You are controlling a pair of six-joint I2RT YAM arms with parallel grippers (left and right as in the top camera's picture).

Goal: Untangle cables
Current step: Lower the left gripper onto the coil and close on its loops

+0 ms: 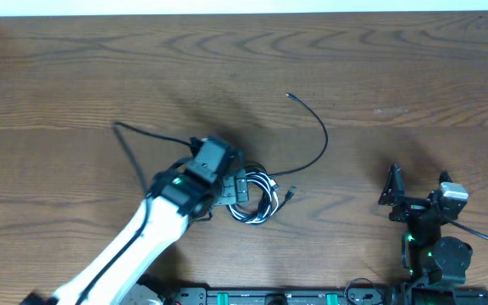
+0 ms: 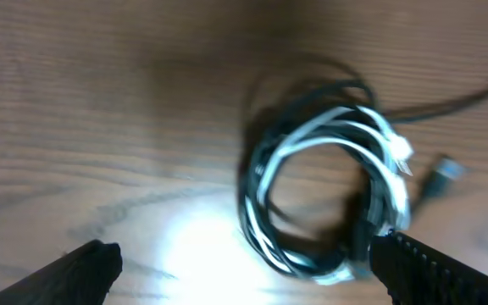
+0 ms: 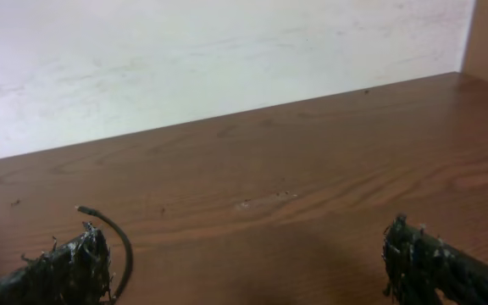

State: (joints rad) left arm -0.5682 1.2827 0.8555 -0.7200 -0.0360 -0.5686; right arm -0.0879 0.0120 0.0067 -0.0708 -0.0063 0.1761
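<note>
Nothing could be read in any of the three views: no text, label, brand, number or sign was legible.
</note>
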